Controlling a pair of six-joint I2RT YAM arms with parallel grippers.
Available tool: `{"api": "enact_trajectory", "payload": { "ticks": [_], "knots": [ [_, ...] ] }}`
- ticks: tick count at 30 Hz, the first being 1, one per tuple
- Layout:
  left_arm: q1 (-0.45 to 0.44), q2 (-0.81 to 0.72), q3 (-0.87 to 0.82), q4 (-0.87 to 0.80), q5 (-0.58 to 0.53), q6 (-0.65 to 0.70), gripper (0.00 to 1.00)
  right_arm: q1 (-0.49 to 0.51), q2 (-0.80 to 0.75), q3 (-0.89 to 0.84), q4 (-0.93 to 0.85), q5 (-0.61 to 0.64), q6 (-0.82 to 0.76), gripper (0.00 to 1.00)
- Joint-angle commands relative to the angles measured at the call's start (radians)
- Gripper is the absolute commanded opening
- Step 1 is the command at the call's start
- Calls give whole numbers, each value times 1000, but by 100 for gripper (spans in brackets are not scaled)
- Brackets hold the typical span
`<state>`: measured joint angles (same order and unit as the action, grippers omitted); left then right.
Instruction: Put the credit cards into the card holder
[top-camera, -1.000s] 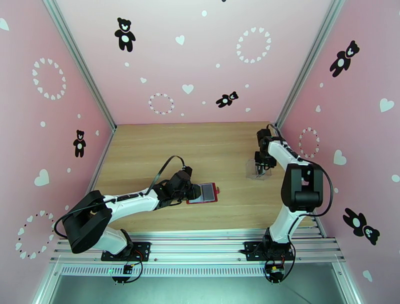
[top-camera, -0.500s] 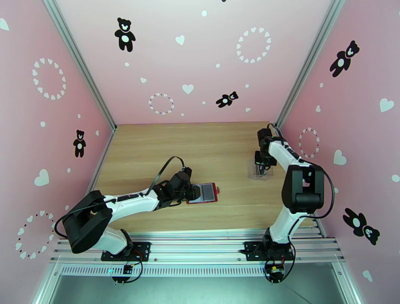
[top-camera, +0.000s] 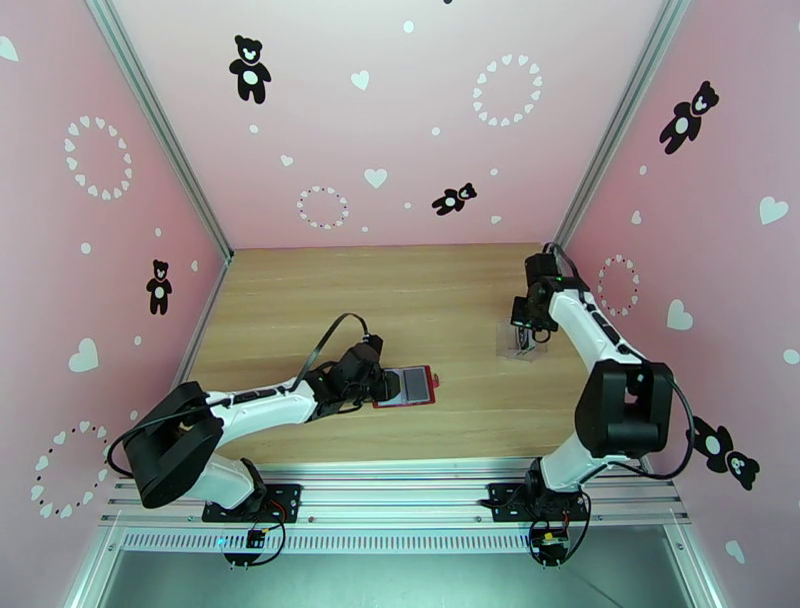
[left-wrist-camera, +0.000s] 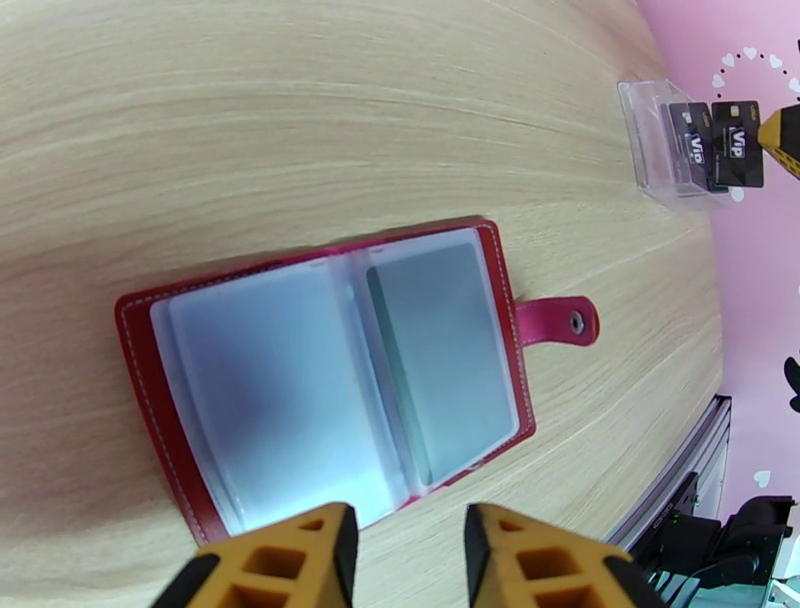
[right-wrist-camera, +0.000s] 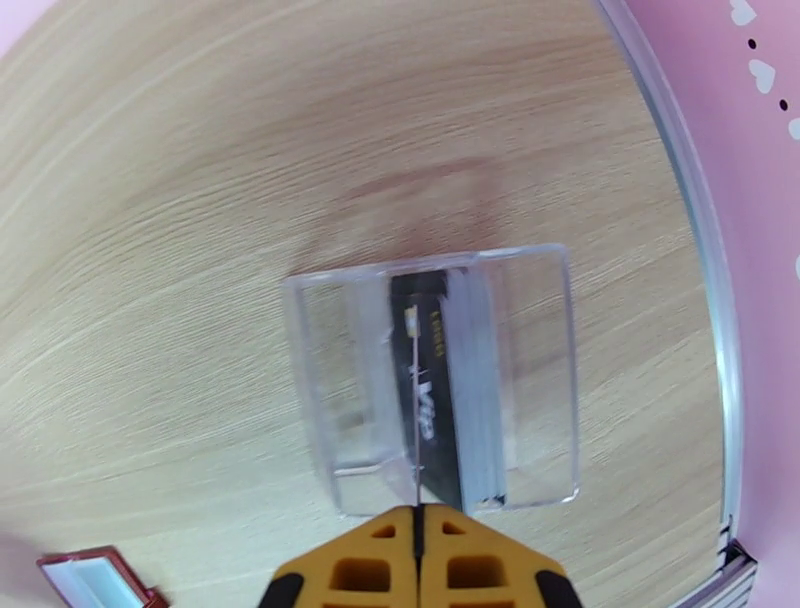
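Note:
The card holder (top-camera: 405, 386) lies open on the table, dark red with grey pockets and a snap tab, seen large in the left wrist view (left-wrist-camera: 330, 370). My left gripper (top-camera: 384, 384) sits at its left edge, fingers apart (left-wrist-camera: 405, 520) with bare table between them. At the right, my right gripper (top-camera: 526, 334) hangs over a clear plastic case (top-camera: 520, 348) and is shut (right-wrist-camera: 418, 512) on one dark credit card (right-wrist-camera: 428, 420), which stands out beyond the case's rim (left-wrist-camera: 738, 145). More credit cards (right-wrist-camera: 478, 400) stand on edge inside the case (right-wrist-camera: 540, 350).
Pink walls close in the wooden table (top-camera: 400, 290) on three sides, and the right wall runs close to the case. An aluminium rail (top-camera: 400, 490) with the arm bases lines the near edge. Bare wood lies between the card holder and the case.
The right gripper has shut on a card in the case. The right arm has swung its elbow outward to the right and toward the near edge. The left arm and card holder have not moved.

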<state>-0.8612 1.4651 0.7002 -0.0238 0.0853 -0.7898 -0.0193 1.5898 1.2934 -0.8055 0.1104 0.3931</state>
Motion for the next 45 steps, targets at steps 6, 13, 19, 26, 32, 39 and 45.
{"api": "enact_trajectory", "payload": {
  "ticks": [6, 13, 19, 26, 32, 39, 45],
  "knots": [
    [-6, -143, -48, -3, -24, 39, 35, 48, -184, -111, 105, -350, 22, 0],
    [-1, -310, -137, 79, 13, 81, 36, 240, -350, -238, 268, -644, 74, 0],
    [2, -439, -204, 156, 106, 116, 40, 387, -460, -357, 405, -785, 131, 0],
    [7, -558, -275, 297, 203, 84, 48, 473, -580, -478, 552, -904, 243, 0],
    [7, -545, -279, 386, 253, 46, 50, 518, -613, -508, 631, -949, 328, 0],
    [7, -529, -264, 427, 276, 22, 49, 555, -620, -535, 698, -962, 372, 0],
    [6, -513, -263, 451, 284, 9, 45, 579, -613, -549, 722, -976, 383, 0]
  ]
}}
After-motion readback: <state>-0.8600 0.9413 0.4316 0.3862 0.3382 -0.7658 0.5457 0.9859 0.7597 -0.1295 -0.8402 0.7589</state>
